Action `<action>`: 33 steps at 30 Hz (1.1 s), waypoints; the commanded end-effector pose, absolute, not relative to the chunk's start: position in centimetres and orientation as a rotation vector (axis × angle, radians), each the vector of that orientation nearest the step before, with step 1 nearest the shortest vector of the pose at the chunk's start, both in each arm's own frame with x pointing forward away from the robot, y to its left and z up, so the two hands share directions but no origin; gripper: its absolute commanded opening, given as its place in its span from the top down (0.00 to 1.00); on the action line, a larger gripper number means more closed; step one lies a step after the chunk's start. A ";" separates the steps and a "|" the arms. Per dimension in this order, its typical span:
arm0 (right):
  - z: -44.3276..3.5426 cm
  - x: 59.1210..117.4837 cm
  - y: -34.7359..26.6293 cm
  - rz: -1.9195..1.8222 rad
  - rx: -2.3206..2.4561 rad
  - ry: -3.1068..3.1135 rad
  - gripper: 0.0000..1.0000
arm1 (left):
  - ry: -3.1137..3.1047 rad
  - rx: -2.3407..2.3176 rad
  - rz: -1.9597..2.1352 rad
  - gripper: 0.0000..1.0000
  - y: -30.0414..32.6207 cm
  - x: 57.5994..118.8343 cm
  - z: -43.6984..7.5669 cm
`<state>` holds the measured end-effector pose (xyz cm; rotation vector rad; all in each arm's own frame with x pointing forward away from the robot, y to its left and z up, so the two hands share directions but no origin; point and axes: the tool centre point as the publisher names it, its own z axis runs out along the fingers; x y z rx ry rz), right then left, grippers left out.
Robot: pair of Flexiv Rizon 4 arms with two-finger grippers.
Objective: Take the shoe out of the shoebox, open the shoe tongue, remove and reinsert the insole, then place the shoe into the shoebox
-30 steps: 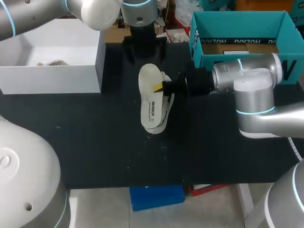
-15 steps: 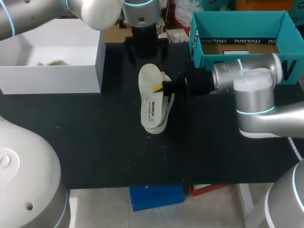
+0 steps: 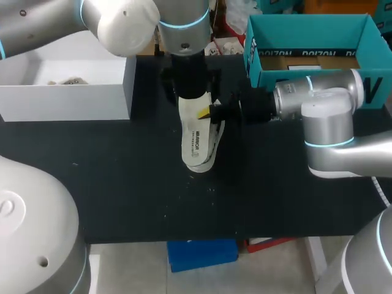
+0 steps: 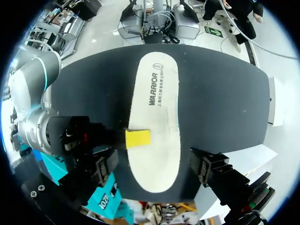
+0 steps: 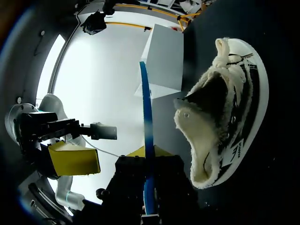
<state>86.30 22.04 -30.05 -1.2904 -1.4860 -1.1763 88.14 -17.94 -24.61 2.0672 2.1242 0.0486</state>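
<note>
At mid-worktop (image 3: 122, 184), the right tool (image 3: 205, 113) clamps the insole (image 4: 154, 108) above the shoe (image 5: 225, 108), which stands on its sole. The left tool (image 4: 155, 165) straddles the insole, spread wide; centre it before closing.

Dark printed lettering is seen running lengthwise on the white insole (image 4: 159, 117). Black lettering is carried on a wall of the teal shoebox (image 3: 306, 27). Small print is borne on the sole edge of the shoe (image 5: 234, 108).
</note>
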 end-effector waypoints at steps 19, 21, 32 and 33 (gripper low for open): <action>-30.1 86.2 22.1 -1.178 -1.294 -1.486 1.00 | 2.045 2.072 0.038 0.00 -16.8 77.2 -23.9; -30.1 86.2 22.1 -1.178 -1.294 -1.486 1.00 | 2.041 2.072 0.028 0.00 -16.7 76.9 -24.0; -30.1 86.2 22.1 -1.178 -1.294 -1.486 1.00 | 1.581 1.901 -0.565 0.00 -14.4 77.4 -23.9; -30.1 86.2 22.1 -1.178 -1.294 -1.486 1.00 | 1.529 1.885 -0.610 0.00 -14.2 77.5 -23.9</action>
